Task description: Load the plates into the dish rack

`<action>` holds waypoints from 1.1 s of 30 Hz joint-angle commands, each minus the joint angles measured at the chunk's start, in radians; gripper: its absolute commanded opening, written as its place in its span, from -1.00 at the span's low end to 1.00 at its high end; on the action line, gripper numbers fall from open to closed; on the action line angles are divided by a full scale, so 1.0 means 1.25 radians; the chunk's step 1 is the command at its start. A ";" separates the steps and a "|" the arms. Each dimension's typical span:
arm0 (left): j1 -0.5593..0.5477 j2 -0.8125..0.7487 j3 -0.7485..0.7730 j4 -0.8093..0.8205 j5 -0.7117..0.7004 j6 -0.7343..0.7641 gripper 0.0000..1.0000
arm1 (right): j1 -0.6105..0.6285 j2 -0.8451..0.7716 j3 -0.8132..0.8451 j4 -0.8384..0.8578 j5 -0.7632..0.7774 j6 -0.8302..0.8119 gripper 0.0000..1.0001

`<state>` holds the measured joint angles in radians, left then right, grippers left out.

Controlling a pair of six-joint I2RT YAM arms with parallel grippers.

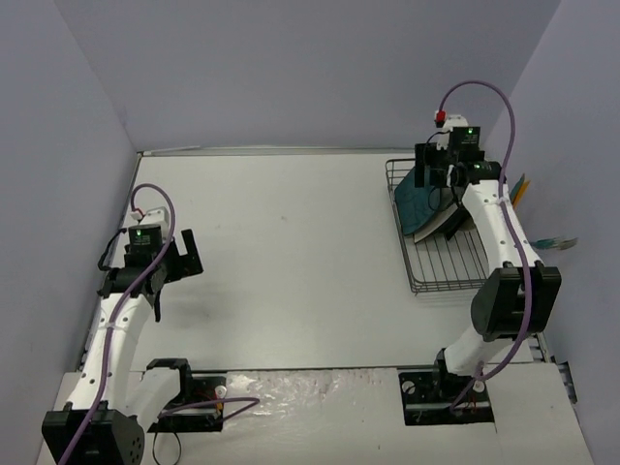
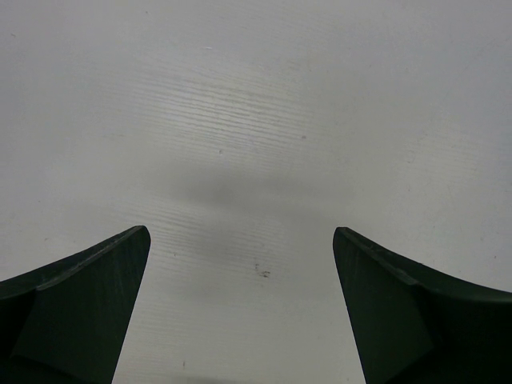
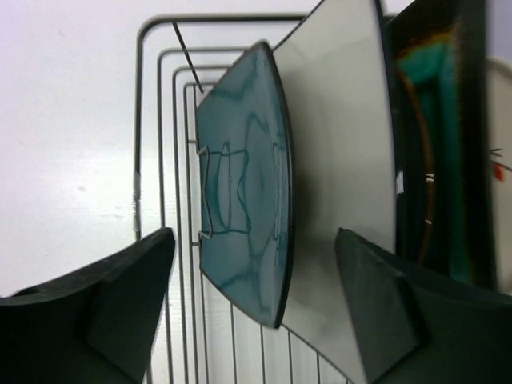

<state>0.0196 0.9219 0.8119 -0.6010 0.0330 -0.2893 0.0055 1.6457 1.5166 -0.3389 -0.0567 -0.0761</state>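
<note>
Three plates stand on edge in the dish rack [image 1: 446,263]: the teal-blue plate [image 3: 244,232], the white square plate [image 3: 344,184], then the black square plate [image 3: 436,144]. A pale sliver beyond may be a fourth. The right gripper [image 3: 252,240] hangs released over them; the left gripper [image 2: 240,232] hovers spread above the table [image 2: 256,96].

In the top view the dish rack [image 1: 446,266] sits on the table [image 1: 291,252] at middle right. The right gripper [image 1: 434,184] is over its upper end, and the left gripper [image 1: 177,262] is at middle left, well apart. In the right wrist view, plates stand on edge in the rack: the first plate [image 3: 240,200] at centre, the second plate [image 3: 344,160] just right of it, and the third plate [image 3: 440,144] at the right edge.
</note>
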 commanded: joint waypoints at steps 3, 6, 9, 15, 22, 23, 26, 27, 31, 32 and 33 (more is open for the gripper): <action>0.001 -0.037 0.199 -0.074 0.030 0.008 0.94 | -0.001 -0.254 0.037 0.034 0.030 0.021 0.99; 0.001 -0.047 0.291 -0.113 0.036 0.031 0.94 | -0.001 -0.360 0.027 0.037 0.066 0.043 1.00; 0.000 -0.045 0.388 -0.163 0.036 0.056 0.94 | 0.014 -0.437 0.005 0.043 0.115 0.074 1.00; 0.001 -0.072 0.486 -0.210 0.015 0.077 0.94 | 0.124 -0.616 -0.055 0.043 0.240 0.120 1.00; 0.001 -0.135 0.419 -0.210 0.018 0.045 0.94 | 0.215 -0.780 -0.167 0.045 0.307 0.103 1.00; 0.001 -0.144 0.407 -0.213 0.019 0.044 0.94 | 0.222 -0.798 -0.176 0.046 0.314 0.099 1.00; -0.005 -0.178 0.387 -0.232 0.004 0.039 0.94 | 0.242 -0.869 -0.198 0.046 0.330 0.093 1.00; -0.006 -0.191 0.380 -0.238 -0.002 0.036 0.94 | 0.246 -0.890 -0.203 0.045 0.335 0.092 1.00; -0.013 -0.235 0.349 -0.244 -0.015 0.020 0.94 | 0.258 -0.939 -0.215 0.035 0.352 0.090 1.00; -0.022 -0.248 0.342 -0.245 -0.018 0.017 0.94 | 0.260 -0.948 -0.215 0.030 0.351 0.090 1.00; -0.033 -0.256 0.337 -0.248 -0.019 0.017 0.94 | 0.262 -0.954 -0.216 0.025 0.351 0.092 1.00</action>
<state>0.0105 0.6466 1.2279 -0.9258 0.0378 -0.2401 0.3170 0.4820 1.2430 -0.3696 0.3334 0.0483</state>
